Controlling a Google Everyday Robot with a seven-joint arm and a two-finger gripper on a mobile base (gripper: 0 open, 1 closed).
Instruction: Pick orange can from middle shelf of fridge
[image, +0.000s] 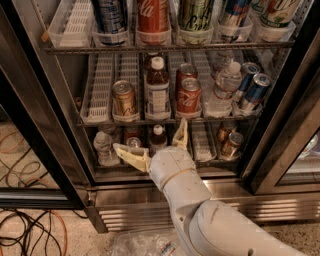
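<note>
Orange can stands in a white lane tray on the fridge's middle shelf, a brown bottle just right of it. Below the can we see our pincer spread wide.

Looking into a commercial display fridge with black door frames, suggesting a shop or staff pantry. Stocking drinks in lanes above the gripper, spread wide at the bottom rack: red cans, a bottle, the orange can up-left on the middle shelf. Trailing cables down-left.
</note>
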